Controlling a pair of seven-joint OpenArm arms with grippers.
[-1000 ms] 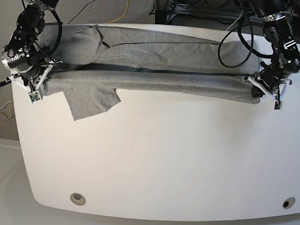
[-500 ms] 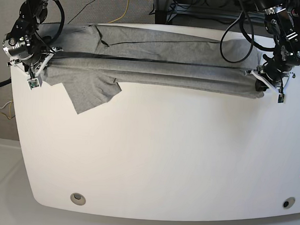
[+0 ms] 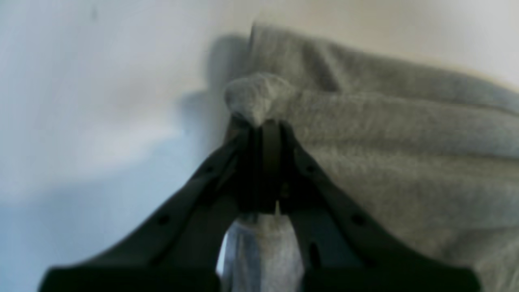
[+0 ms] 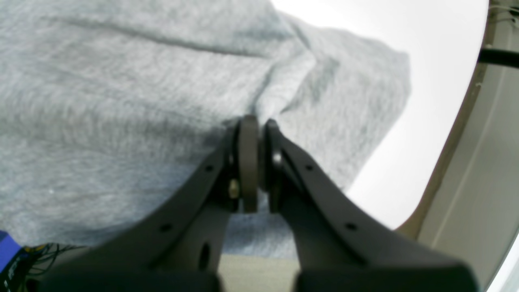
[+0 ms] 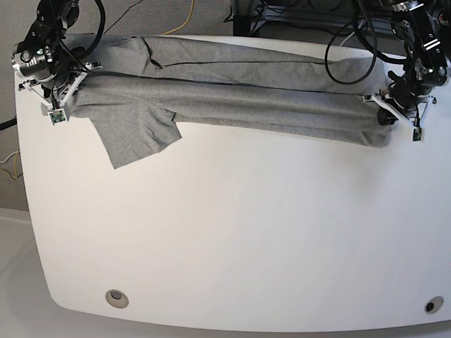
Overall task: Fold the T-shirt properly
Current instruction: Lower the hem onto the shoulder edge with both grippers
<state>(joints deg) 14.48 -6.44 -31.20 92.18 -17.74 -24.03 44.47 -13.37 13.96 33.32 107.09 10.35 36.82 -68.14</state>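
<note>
Apparently clamped T-shirt (image 5: 236, 106), blurred left pincer (image 3: 263, 125)

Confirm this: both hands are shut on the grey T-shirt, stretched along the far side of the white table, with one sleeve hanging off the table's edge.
Not quite. The sleeve lies flat on the white table, as the base view shows. The rest holds: the left hand and right hand are shut on the T-shirt.

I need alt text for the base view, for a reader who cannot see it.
A plain heather-grey cotton T-shirt lies folded lengthwise along the far edge of a white table, one sleeve spread toward the camera. The right gripper and left gripper each pinch one end.
</note>
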